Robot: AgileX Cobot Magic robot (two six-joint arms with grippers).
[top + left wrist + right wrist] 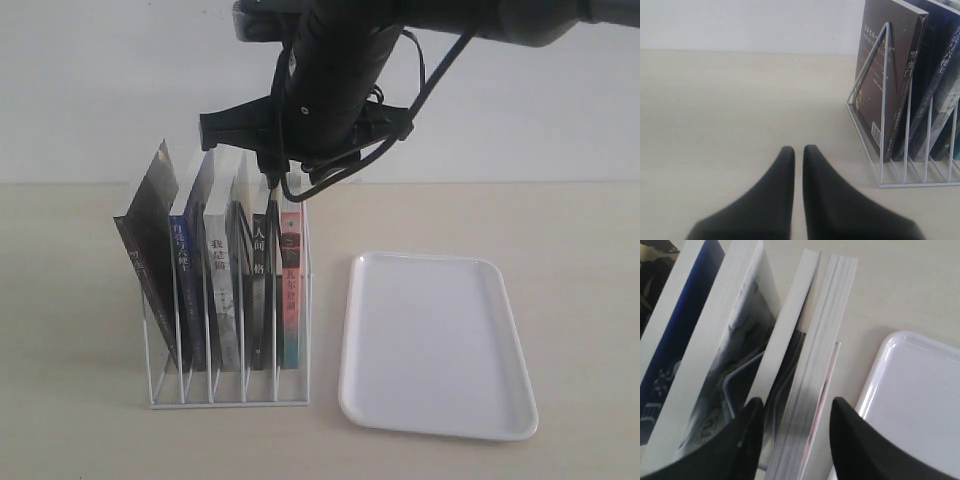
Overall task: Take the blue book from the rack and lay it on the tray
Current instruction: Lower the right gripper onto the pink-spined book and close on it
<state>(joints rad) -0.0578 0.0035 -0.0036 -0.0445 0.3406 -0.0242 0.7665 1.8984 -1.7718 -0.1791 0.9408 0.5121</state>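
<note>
Holding right gripper (796, 404) open and empty above the rack (228, 403), straddling only the blue book, the one nearest the tray (440, 345). Parking left gripper (799, 150) nearly closed, empty, over tabletop (715, 125). Counting seemingly five books, one rack, one tray.

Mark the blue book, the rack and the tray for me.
blue book (185, 280): exterior view, on its red-and-teal spine.
rack (230, 403): exterior view, on its front base wire.
tray (430, 340): exterior view, on its bare floor.
</note>
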